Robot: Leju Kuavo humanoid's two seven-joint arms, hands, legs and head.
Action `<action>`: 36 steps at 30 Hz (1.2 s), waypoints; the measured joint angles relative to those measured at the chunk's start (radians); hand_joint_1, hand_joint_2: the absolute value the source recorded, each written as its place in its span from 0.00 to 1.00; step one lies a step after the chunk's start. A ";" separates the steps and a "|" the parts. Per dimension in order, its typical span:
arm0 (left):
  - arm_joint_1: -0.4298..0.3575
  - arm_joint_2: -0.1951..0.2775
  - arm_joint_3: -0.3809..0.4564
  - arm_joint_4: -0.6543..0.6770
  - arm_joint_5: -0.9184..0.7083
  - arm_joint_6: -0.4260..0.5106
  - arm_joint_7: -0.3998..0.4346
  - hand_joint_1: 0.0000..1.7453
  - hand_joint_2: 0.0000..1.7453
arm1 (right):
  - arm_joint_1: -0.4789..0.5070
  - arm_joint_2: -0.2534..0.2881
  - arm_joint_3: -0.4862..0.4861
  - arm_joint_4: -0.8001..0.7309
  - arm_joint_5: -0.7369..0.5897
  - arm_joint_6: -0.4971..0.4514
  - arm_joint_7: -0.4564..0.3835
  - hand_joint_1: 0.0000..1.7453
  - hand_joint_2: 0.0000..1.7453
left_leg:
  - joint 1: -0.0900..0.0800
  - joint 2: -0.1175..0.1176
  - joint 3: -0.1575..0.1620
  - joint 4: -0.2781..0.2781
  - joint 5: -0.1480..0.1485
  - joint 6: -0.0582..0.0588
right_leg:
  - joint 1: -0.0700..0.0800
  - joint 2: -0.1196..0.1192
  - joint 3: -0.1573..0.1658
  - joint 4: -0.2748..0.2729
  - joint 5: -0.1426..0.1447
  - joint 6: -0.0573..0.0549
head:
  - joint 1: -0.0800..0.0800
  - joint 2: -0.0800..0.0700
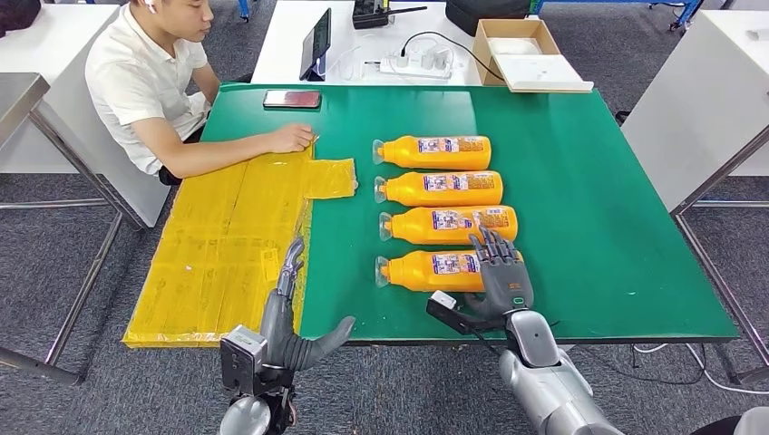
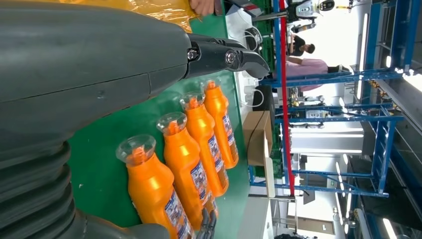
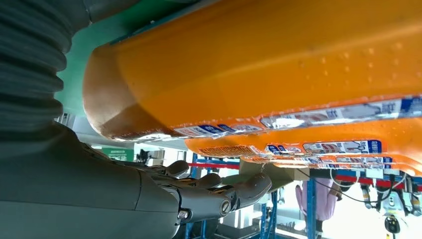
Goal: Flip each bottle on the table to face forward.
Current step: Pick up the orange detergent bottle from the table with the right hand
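Four orange bottles lie in a column on the green table [image 1: 598, 199], caps to the left and labels up: the far one [image 1: 435, 152], two middle ones [image 1: 442, 188] [image 1: 451, 225], and the nearest [image 1: 422, 271]. My right hand [image 1: 499, 272] hovers at the nearest bottle's base end with its fingers spread and straight. In the right wrist view that bottle [image 3: 259, 64] looms close to the extended fingers [image 3: 219, 196], which do not wrap it. My left hand [image 1: 290, 313] is at the table's front edge, fingers apart, holding nothing. The left wrist view shows the bottle row [image 2: 191, 159].
A yellow plastic sheet [image 1: 236, 245] covers the table's left part. A person sits at the far left, one hand [image 1: 290, 138] resting on the sheet. A phone [image 1: 292, 99] lies at the far edge. A cardboard box [image 1: 526, 54] sits on the table behind.
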 joint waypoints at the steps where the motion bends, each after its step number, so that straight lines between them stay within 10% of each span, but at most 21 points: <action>1: 0.000 0.000 0.000 0.000 0.000 0.000 0.001 0.00 1.00 | -0.005 0.001 0.002 0.006 0.003 0.005 0.006 0.25 1.00 | 0.000 0.000 0.001 0.000 0.000 0.000 | 0.000 0.000 0.001 0.000 0.000 0.000 | 0.000 0.000; 4: 0.000 0.000 0.000 0.000 0.000 0.000 0.004 0.00 1.00 | -0.017 0.003 0.006 0.022 0.007 0.041 0.018 0.79 1.00 | 0.000 0.000 0.003 0.000 0.000 0.000 | 0.000 0.000 0.003 0.000 0.000 0.000 | 0.000 0.000; 10: -0.001 0.000 0.001 0.000 0.000 0.000 0.006 0.00 1.00 | -0.034 0.005 0.008 0.044 0.001 0.095 0.025 1.00 1.00 | 0.000 0.000 0.005 0.000 0.000 0.000 | 0.000 0.000 0.005 0.000 0.000 0.000 | 0.000 0.000; 27: -0.002 0.000 0.003 0.004 0.001 -0.010 0.014 0.00 1.00 | -0.069 0.002 0.019 0.088 -0.010 0.203 0.032 1.00 1.00 | 0.000 0.000 0.011 0.000 0.000 0.000 | 0.000 0.000 0.009 -0.001 0.000 0.000 | 0.000 0.000; 36: -0.004 0.006 0.005 0.014 0.033 -0.011 0.010 0.00 1.00 | -0.053 -0.002 -0.021 0.078 -0.274 0.260 -0.272 1.00 1.00 | 0.001 0.009 0.018 0.000 -0.002 0.000 | 0.002 0.007 0.014 -0.002 0.000 0.000 | 0.000 0.000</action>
